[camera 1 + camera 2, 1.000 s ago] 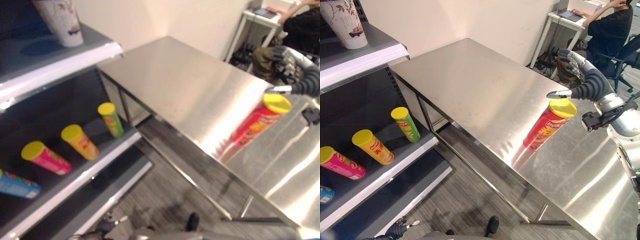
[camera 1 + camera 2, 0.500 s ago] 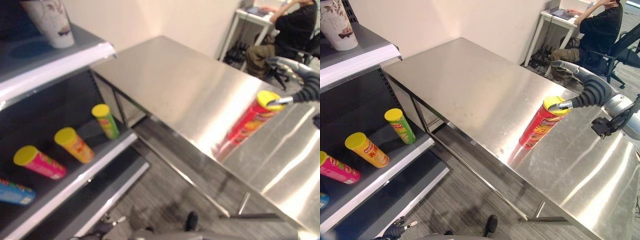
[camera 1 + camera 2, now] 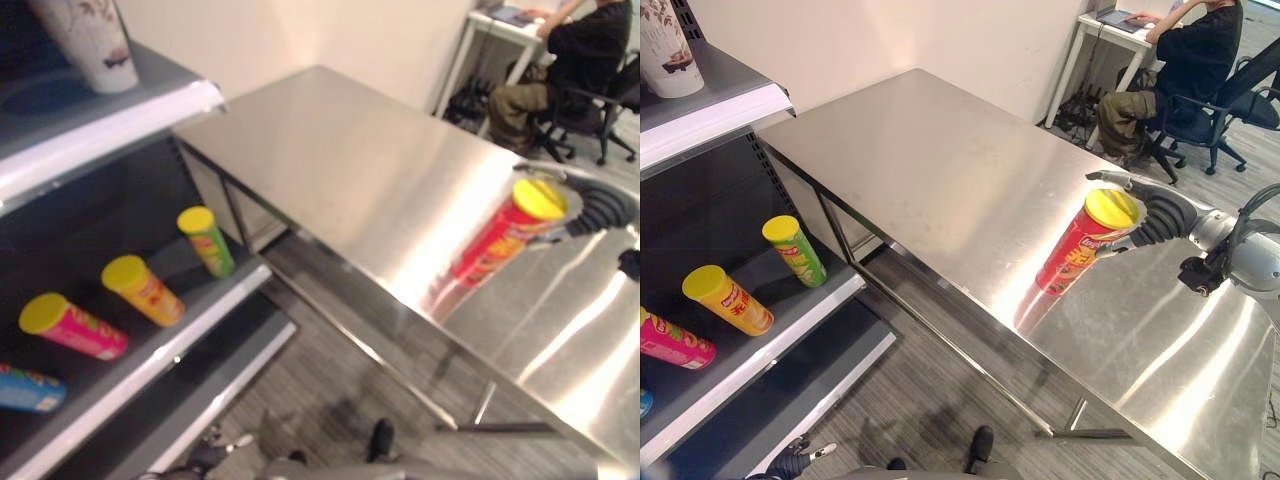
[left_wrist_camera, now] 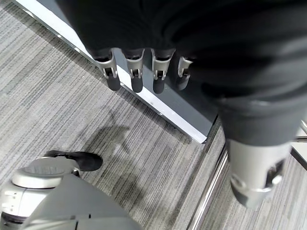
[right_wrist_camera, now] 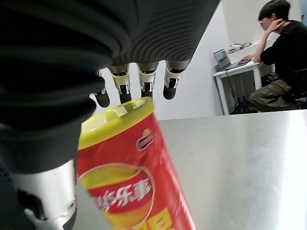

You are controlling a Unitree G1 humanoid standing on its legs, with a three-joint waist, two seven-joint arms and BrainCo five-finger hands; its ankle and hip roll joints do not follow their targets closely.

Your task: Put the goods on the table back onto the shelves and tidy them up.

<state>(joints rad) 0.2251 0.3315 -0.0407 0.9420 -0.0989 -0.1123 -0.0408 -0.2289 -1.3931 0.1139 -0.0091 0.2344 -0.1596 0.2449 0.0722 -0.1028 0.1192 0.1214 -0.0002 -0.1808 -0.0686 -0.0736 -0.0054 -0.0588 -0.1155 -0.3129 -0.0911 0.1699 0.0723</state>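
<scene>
A red chip can (image 3: 1078, 252) with a yellow lid stands upright on the steel table (image 3: 940, 170), near its front edge. My right hand (image 3: 1160, 214) is at the can's top from the right. Its fingers (image 5: 144, 82) reach straight past the lid and its thumb lies along the can's near side. The can's label (image 5: 129, 191) shows close against the palm. My left hand (image 4: 136, 72) hangs low over the floor, fingers relaxed and holding nothing. The lower shelf (image 3: 760, 350) at the left carries a green can (image 3: 795, 250), an orange can (image 3: 725, 298), a pink can (image 3: 670, 340) and a blue can (image 3: 25, 388).
A white patterned cup (image 3: 662, 45) stands on the upper shelf. A person (image 3: 1185, 60) sits on a chair at a white desk behind the table's far right. Striped grey floor lies between shelf and table.
My right hand has dropped from above the lid to around the can's top. The camera has shifted a little to the right.
</scene>
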